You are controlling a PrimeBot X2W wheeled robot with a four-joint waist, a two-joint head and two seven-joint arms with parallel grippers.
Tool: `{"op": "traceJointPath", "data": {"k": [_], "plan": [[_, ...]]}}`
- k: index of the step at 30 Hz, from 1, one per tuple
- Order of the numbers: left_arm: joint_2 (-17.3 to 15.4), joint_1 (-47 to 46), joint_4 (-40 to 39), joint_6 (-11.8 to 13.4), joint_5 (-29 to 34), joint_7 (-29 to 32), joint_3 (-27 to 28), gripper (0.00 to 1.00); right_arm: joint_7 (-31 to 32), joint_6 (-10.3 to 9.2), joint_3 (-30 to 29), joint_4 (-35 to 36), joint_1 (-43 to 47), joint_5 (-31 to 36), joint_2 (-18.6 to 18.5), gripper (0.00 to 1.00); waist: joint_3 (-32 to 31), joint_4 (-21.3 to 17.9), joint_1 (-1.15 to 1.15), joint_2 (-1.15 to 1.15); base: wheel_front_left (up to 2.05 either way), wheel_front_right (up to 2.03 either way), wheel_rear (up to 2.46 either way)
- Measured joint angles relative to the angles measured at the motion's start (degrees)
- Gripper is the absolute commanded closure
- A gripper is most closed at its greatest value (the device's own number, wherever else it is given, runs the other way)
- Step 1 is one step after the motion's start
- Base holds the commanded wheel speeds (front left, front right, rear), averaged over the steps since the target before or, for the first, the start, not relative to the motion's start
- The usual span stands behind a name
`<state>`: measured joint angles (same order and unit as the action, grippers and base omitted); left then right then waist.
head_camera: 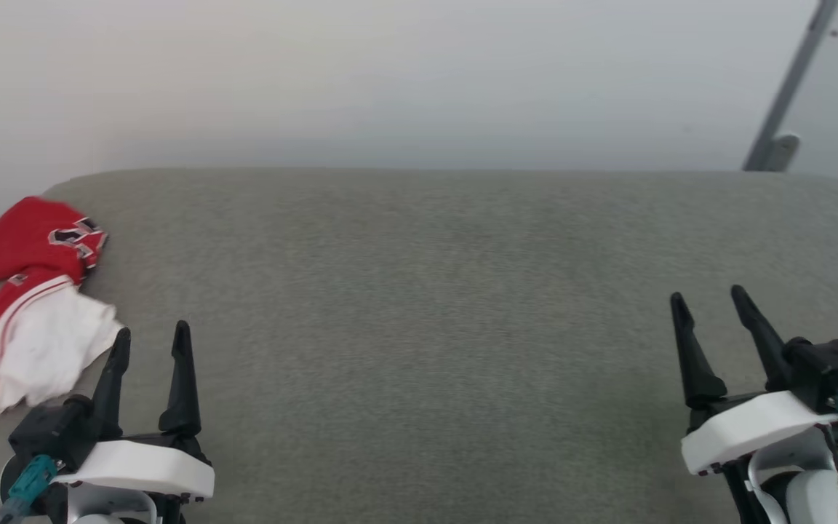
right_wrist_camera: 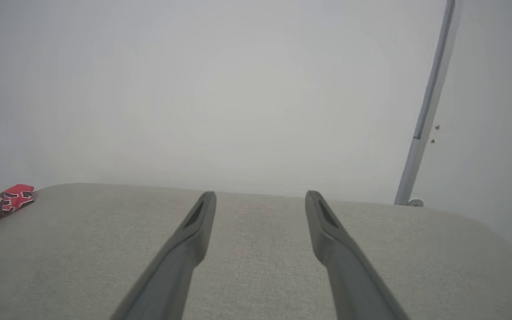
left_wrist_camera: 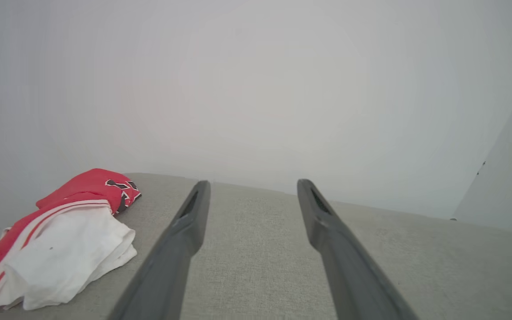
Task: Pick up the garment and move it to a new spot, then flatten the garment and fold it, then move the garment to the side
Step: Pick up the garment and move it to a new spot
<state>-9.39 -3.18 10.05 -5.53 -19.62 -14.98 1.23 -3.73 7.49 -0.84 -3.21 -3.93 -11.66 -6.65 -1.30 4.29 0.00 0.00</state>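
Looking through the head view, I saw that both grippers held nothing. The left gripper had its two fingers wide apart, and so did the right gripper. The garment lay in a messy heap just to the left of the left fingers, beside their tips. It was a long way off to the left of the right fingers.

I thought a few things could go wrong. The heap sat close to the left end of the grey cushion, so a bump from a finger might push it over the edge. The shirt was bunched up in layers, so I might pinch only the white sleeve. Then the rest would hang twisted and be hard to lay flat.

The left wrist view gave me the heap up close, with the white sleeve nearest the fingers and the red part with the black-and-white print behind it. The right wrist view gave me a small red bit far to the left of its fingers, and a grey pole past them on the right. The head view gave me both grippers at once, with the bare cushion between them.
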Motion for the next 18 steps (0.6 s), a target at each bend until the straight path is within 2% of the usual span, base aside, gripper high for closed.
{"op": "traceJointPath", "data": {"k": [12,18], "plan": [[0.4,0.1,0.8,2.6,0.3,0.0,1.6,0.00,0.2,0.00,4.8,-1.4,-1.5,-1.9,-1.2,0.00,-0.9,9.6,0.00,0.00,0.00,0.00,0.00],[0.3,0.2,1.3,3.0,0.4,0.0,1.7,0.00,0.2,0.00,6.1,-1.9,-2.0,-2.6,-1.6,0.00,-1.3,14.7,0.00,0.00,0.00,0.00,0.00]]}}
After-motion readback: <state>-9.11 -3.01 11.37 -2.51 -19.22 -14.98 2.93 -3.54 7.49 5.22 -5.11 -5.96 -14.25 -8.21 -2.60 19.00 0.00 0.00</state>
